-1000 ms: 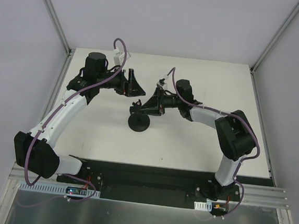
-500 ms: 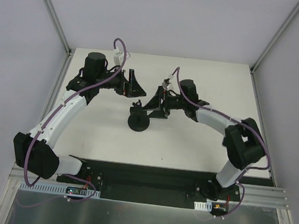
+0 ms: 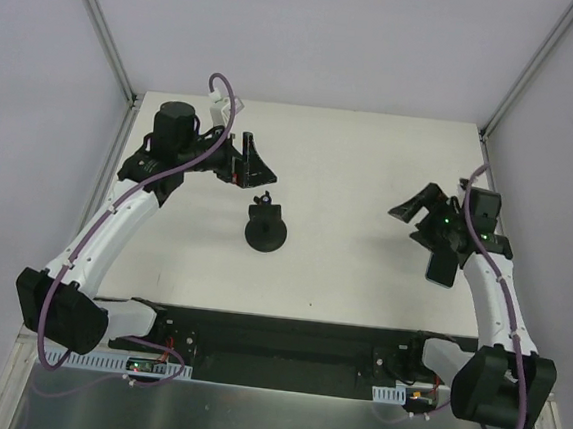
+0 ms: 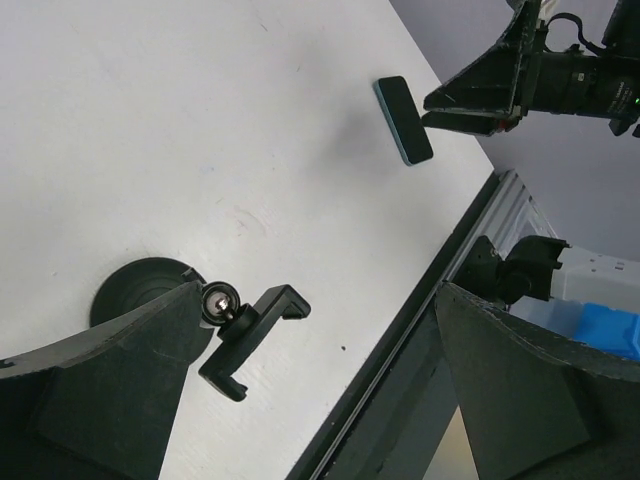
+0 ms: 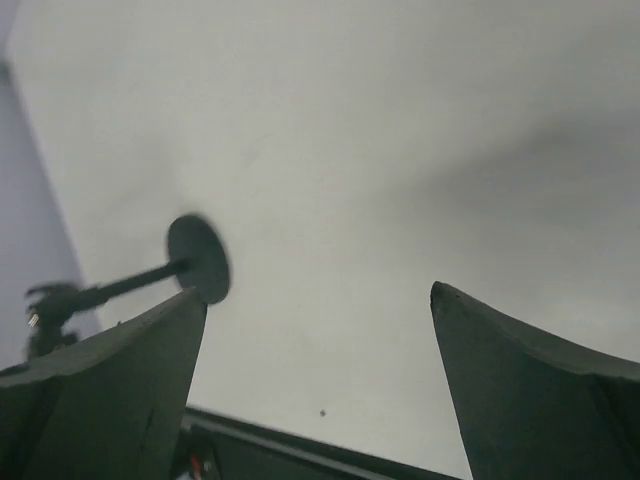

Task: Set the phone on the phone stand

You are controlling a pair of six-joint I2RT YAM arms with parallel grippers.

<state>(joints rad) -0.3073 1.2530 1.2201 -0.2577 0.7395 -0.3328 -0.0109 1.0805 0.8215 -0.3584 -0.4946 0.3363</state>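
The black phone stand (image 3: 265,235) stands mid-table on its round disc base, and its cradle (image 4: 250,335) is empty. The phone (image 4: 403,120), a thin dark slab, lies flat on the table at the right (image 3: 441,269), just below the right wrist. My right gripper (image 3: 419,216) hovers open beside it, fingers pointing left toward the stand (image 5: 198,258), nothing between them (image 5: 318,290). My left gripper (image 3: 259,162) is open just behind the stand, looking down at the cradle between its fingers (image 4: 318,295).
The table's near edge, a black base rail (image 4: 420,330), runs along the front. White enclosure walls with metal posts (image 3: 102,28) close in the back and sides. A small dark speck (image 3: 310,302) marks the table near the front.
The right arm has swung away from the stand to the table's right side, and its jaws have opened wide. The left gripper has opened a little more and drawn slightly back left.
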